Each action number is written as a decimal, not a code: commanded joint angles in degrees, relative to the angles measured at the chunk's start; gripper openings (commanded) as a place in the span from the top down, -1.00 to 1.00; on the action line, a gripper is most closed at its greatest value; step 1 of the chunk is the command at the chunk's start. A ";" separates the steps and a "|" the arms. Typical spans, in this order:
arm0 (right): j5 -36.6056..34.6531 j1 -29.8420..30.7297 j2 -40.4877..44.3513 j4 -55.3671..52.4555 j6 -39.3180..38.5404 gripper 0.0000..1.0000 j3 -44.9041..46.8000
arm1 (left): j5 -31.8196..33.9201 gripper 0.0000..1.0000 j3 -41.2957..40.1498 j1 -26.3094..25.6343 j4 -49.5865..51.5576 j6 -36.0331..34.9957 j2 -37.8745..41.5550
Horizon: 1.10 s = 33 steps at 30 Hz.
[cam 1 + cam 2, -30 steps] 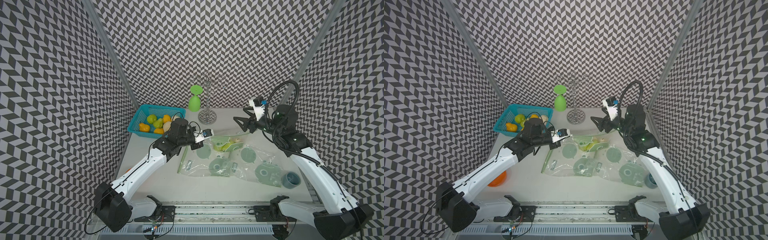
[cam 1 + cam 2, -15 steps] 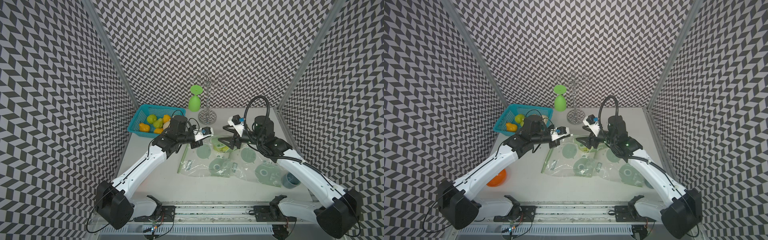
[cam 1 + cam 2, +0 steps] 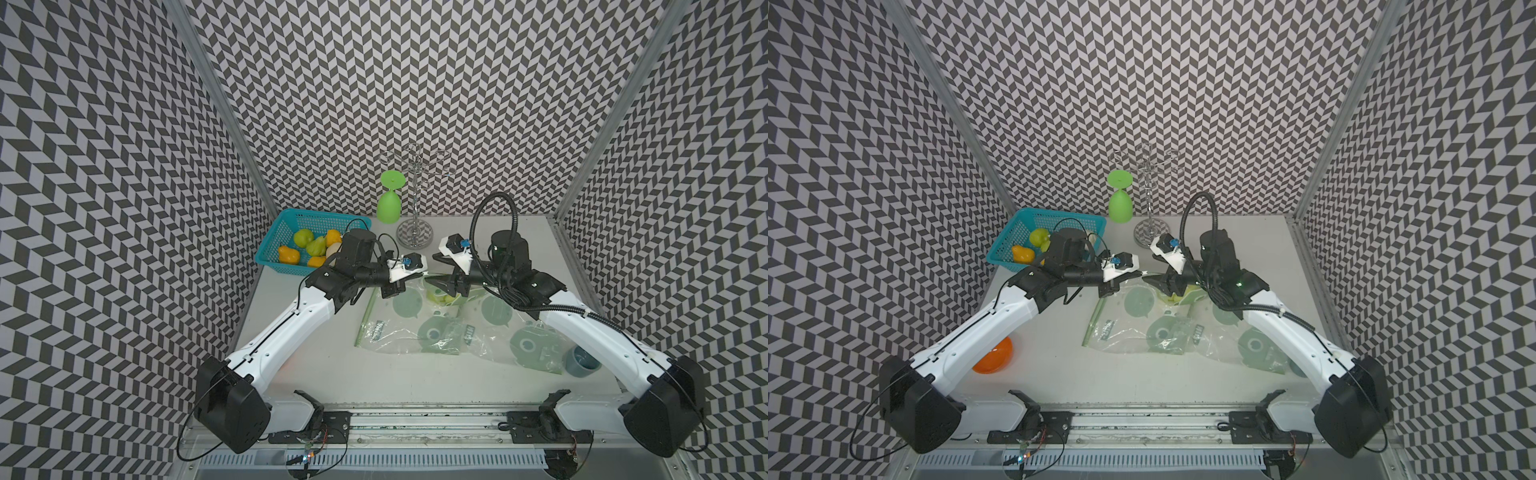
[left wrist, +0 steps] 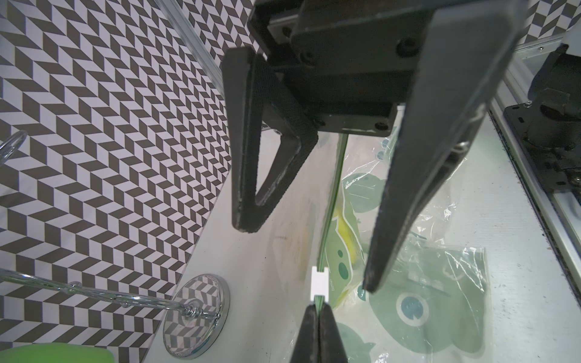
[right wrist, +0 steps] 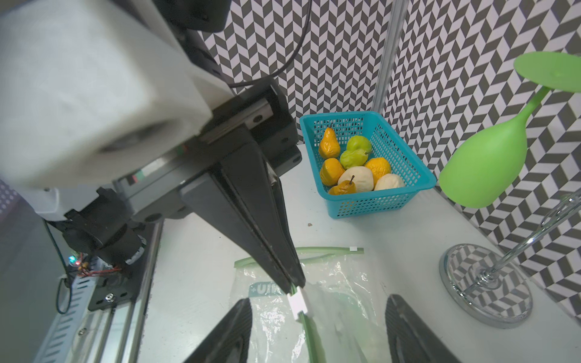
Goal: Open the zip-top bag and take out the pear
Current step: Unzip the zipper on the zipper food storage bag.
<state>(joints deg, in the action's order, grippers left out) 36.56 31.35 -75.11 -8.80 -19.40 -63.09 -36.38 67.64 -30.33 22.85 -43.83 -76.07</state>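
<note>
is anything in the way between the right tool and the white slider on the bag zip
Nothing visible. The right tool is open, astride the zip track, and the white slider sits bare at the mouth of its jaws. The left tool is shut on the zip track just past the slider, not between them.

I work in a robot lab cell: chevron-patterned walls [image 3: 415, 83] box in my white table [image 3: 332, 374] on three sides, aluminium posts [image 3: 231, 124] stand at the back corners, and a metal rail [image 3: 415, 422] with bare wiring [image 3: 309, 451] runs along the front.
</note>
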 commanded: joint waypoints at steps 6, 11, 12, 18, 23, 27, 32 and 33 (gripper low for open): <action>2.35 0.33 -2.20 1.52 -1.57 -0.08 -2.04 | -1.57 1.00 1.97 0.42 1.23 0.33 -0.45; 2.73 0.31 -2.45 2.07 -1.25 0.03 -1.13 | -1.41 1.00 2.06 0.44 1.22 0.33 -0.83; 2.84 0.35 -2.26 2.60 -0.93 0.08 -0.90 | -1.41 1.00 2.14 0.44 1.31 0.33 -0.92; 3.74 0.40 -3.01 2.46 -0.38 0.32 -1.40 | -1.15 1.00 2.18 0.44 1.16 0.33 -1.01; 4.90 0.38 -3.92 0.67 -0.68 0.35 -2.30 | -0.93 1.00 1.97 0.44 1.08 0.21 -0.98; 5.27 0.42 -4.00 0.86 -0.51 0.38 -1.84 | -0.97 1.00 2.16 0.44 1.15 0.33 -1.15; 5.19 0.38 -4.04 1.71 0.15 0.60 -1.53 | -1.06 1.00 2.24 0.44 1.32 0.34 -1.25; 5.40 0.44 -4.08 1.85 0.26 0.66 -1.49 | -1.06 1.00 2.24 0.44 1.32 0.38 -1.27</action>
<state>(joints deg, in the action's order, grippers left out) 41.06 31.40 -78.94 -8.93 -18.94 -63.59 -36.67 67.64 -30.20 23.20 -43.83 -76.93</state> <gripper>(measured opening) 0.185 0.051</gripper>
